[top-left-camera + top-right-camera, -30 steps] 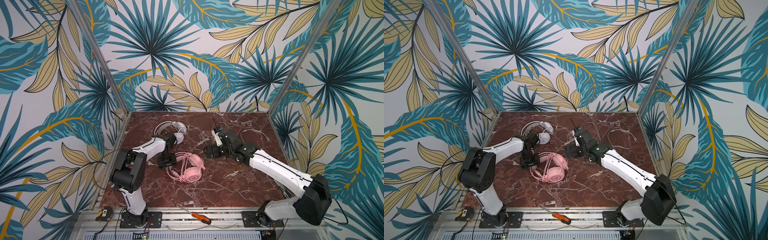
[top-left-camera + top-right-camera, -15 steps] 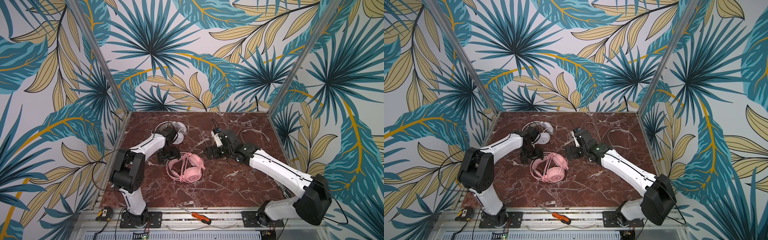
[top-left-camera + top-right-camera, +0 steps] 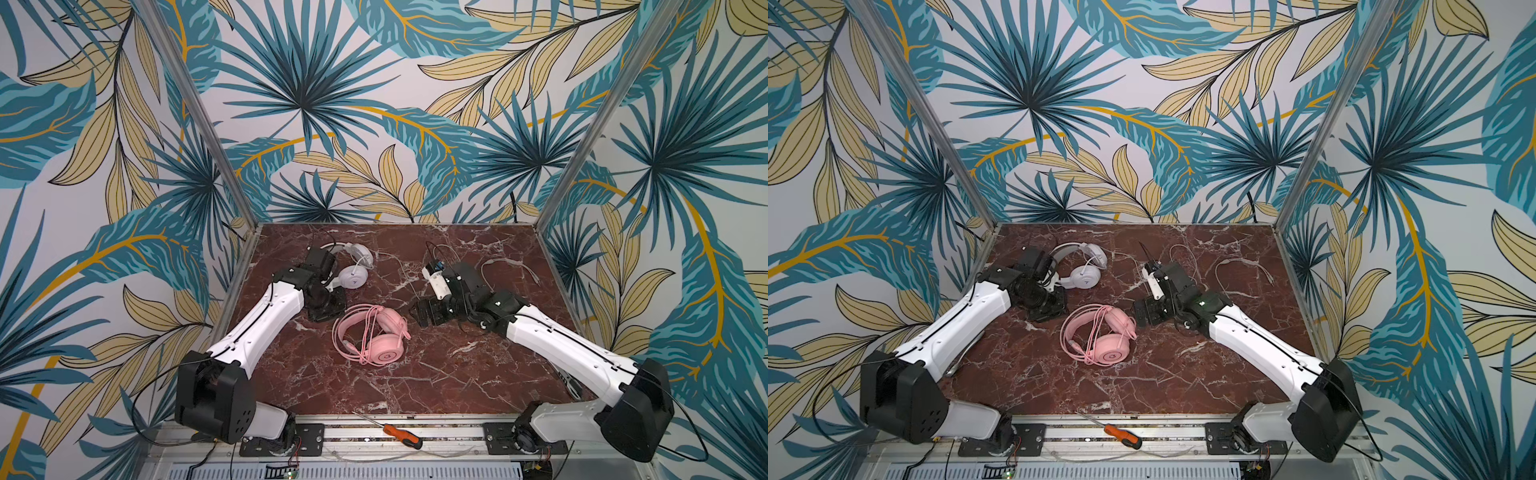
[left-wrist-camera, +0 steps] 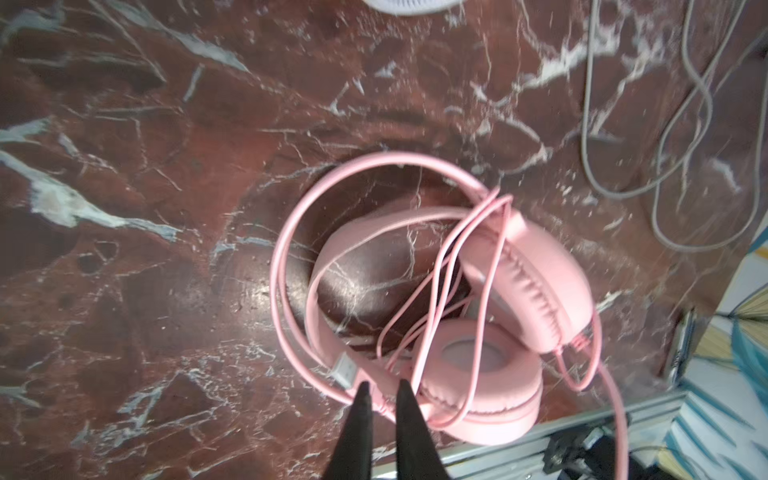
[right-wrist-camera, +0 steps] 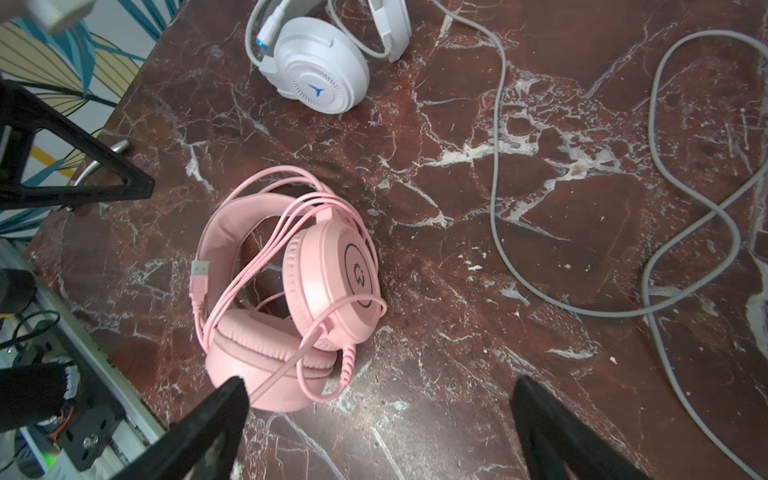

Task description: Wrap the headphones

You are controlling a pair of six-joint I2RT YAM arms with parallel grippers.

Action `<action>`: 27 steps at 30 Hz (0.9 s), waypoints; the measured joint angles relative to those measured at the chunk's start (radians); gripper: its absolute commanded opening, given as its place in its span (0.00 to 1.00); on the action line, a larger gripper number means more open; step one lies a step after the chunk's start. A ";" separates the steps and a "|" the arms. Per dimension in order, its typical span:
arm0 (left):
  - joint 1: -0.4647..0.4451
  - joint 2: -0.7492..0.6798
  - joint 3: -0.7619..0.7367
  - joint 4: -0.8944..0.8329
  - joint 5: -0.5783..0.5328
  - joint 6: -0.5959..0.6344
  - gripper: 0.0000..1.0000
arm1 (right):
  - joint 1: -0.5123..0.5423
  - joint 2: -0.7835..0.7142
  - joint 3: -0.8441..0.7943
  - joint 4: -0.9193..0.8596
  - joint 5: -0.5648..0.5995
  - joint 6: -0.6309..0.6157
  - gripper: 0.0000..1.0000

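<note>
Though seemingly done with pink headset (image 3: pixel 372 334), hovering beside it: left gripper (image 4: pixel 383 386) closed, apparently empty, right gripper (image 5: pixel 380 386) wide. Next: reach white headset (image 3: pixel 353 270), gather loose cable (image 5: pixel 498 166).

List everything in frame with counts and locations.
Pink over-ear headset: 1, pink, table centre, its cable looped over the headband.
White over-ear headset: 1, white, far left of the table.
Loose grey cable: 1, grey, runs from the white headset over the far right of the table.
Orange-handled screwdriver: 1, orange and black, front metal rail.
Red marble tabletop: 1, dark red with white veins, under both headsets.
Leaf-print walls: 3, teal and tan, back and both sides.
Left gripper: 1, black, jaws shut, between the two headsets.
Right gripper: 1, black, jaws open, right of the pink headset.
</note>
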 measured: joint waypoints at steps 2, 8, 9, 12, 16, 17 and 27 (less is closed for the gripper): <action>-0.001 -0.016 -0.051 -0.006 0.035 0.016 0.00 | 0.000 -0.013 -0.010 -0.003 -0.013 -0.015 1.00; -0.026 -0.019 -0.128 -0.018 0.103 0.043 0.00 | 0.000 -0.024 -0.025 -0.021 -0.019 -0.030 1.00; -0.035 -0.014 -0.128 -0.019 0.108 0.048 0.00 | 0.000 -0.024 -0.026 -0.023 -0.019 -0.030 1.00; -0.062 0.023 -0.125 -0.019 0.115 0.057 0.00 | 0.000 -0.024 -0.026 -0.025 -0.019 -0.030 1.00; -0.089 0.100 -0.119 -0.018 0.118 0.070 0.00 | 0.000 -0.024 -0.026 -0.029 -0.018 -0.030 1.00; -0.090 0.110 -0.119 -0.018 0.118 0.072 0.00 | 0.000 -0.024 -0.026 -0.031 -0.018 -0.029 1.00; -0.093 0.153 -0.085 -0.021 0.092 0.078 0.00 | 0.000 -0.024 -0.029 -0.046 -0.010 -0.029 1.00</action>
